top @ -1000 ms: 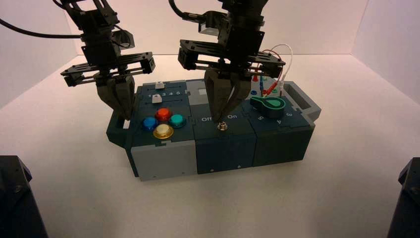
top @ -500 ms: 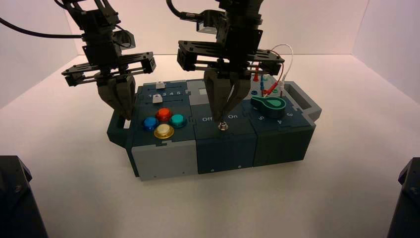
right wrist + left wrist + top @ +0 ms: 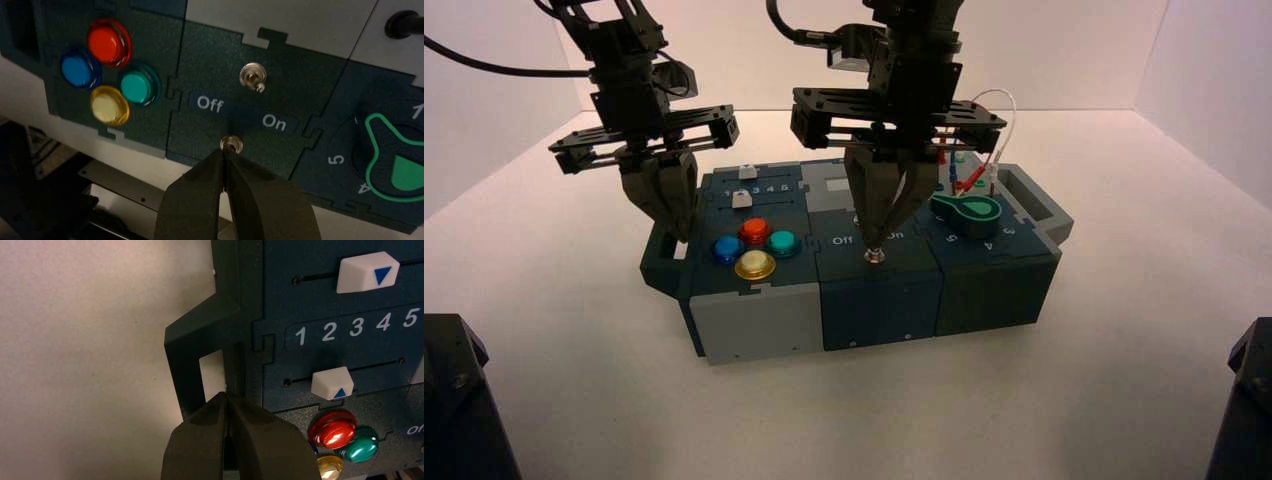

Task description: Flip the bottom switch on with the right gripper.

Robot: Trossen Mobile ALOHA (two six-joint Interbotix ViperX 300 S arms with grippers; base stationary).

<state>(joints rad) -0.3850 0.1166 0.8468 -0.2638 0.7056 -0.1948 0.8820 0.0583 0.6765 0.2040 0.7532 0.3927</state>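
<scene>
Where the dark blue middle panel of the box meets its near edge, the bottom switch sits just below the white "Off" and "On" lettering: a tiny silver toggle with a shiny hex-nut base and a short lever. The right gripper stands directly over it, its two tapering dark grey fingers pressed together, jaws clenched, the tips touching the lever. A second, look-alike toggle lies farther back on the same panel. To the left, four glossy domed round buttons cluster in red, blue, teal and yellow; to the right sits a green rotary knob ringed with numbers. The left gripper hovers over the box's left end by its handle, jaws clenched on nothing, near two white wedge-shaped sliders. The box rests on a matte white desk.
</scene>
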